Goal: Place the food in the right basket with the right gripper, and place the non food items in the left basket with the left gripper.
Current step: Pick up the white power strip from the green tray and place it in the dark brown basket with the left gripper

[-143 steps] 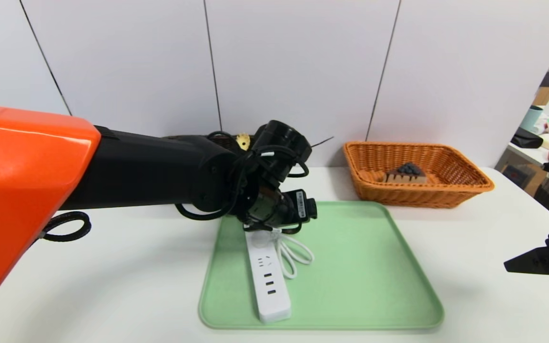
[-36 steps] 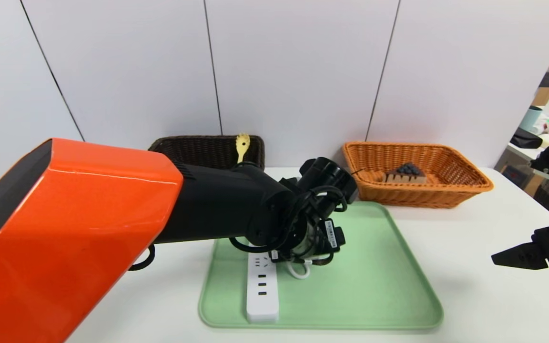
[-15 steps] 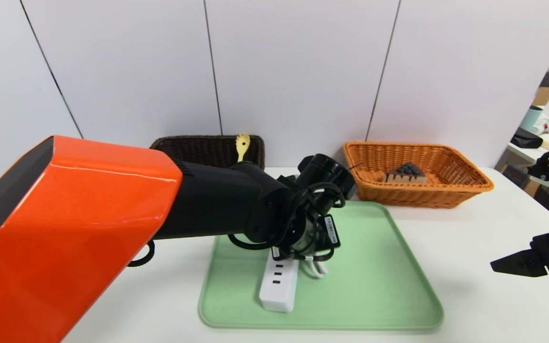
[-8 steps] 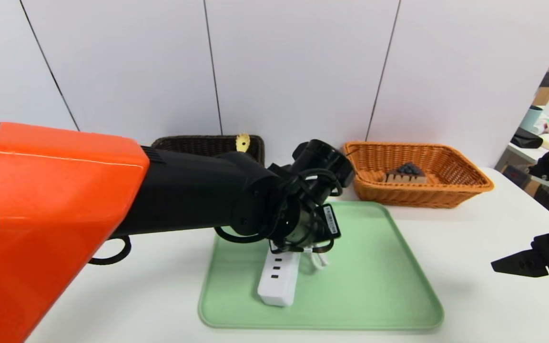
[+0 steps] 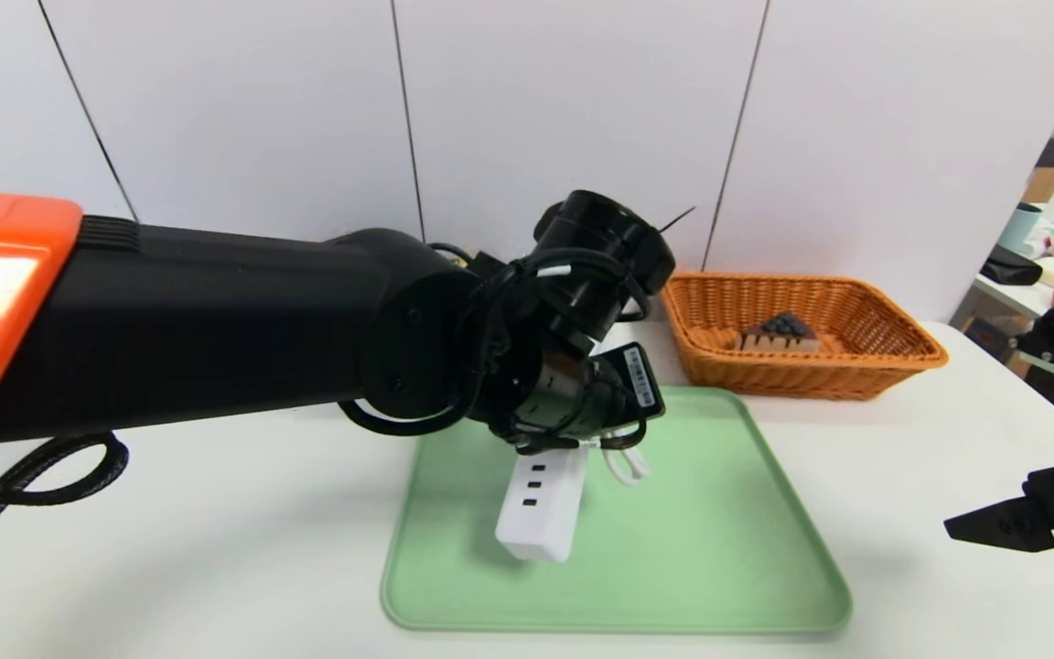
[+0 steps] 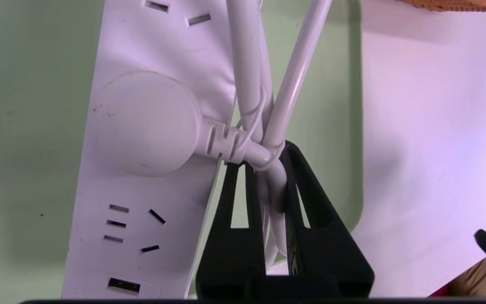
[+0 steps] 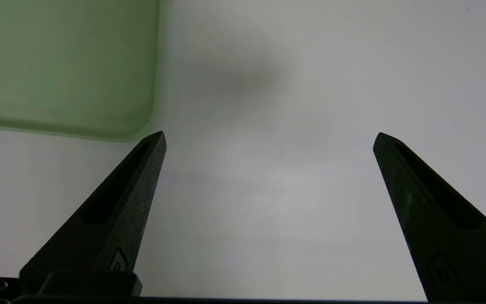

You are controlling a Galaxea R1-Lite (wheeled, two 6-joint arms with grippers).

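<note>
Lifted since a second ago, the power strip now hangs tilted under the left gripper, its near end raised off the green tray where before it lay lower against the tray floor. That gripper has risen with it and its arm now hides the left basket completely, which was still partly showing behind it half a second earlier.

In the left wrist view the gripper's two black fingers are pressed together on the bundled white cord, just beside the round plug that sits in the strip's face. The strip's body hangs to one side of the fingers, not between them; only the cord is pinched. A loop of cord dangles below the gripper in the head view.

Beyond and to the right of the left gripper stands the right basket, with the food, the slice of cake, lying inside it.

Well to the right of the tray, the right gripper hovers over the bare white table with its fingers spread wide and nothing between them; one corner of the tray shows beside one fingertip in its wrist view. It has not shifted from where it was.
</note>
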